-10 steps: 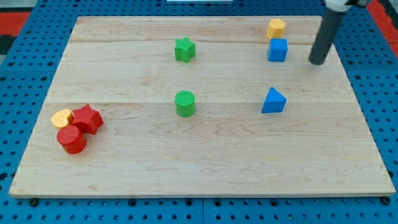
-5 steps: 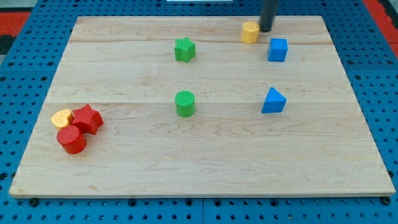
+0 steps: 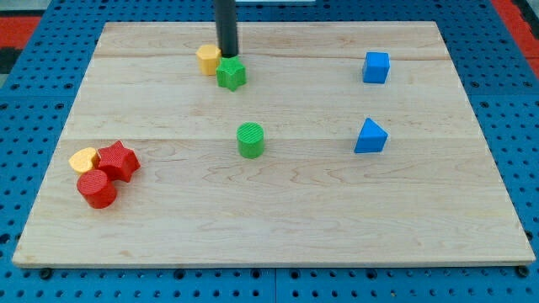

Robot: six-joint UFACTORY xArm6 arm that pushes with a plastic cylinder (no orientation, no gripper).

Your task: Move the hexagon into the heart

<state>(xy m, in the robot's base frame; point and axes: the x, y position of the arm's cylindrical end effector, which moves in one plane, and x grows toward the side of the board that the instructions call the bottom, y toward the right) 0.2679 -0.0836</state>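
My tip — bare rod, no gripper to read — sits at the desk's top, touching yellow hexagon and green star. Yellow heart lies far bottom-left, beside red star and red cylinder.

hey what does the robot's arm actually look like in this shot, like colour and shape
Only the rod shows: a straight, smooth, dark grey to black cylinder entering from the view's top, with no visible cables or markings. My tip is its plain blunt lower end, the same dark colour. The rest of the arm is out of view. There is no claw.
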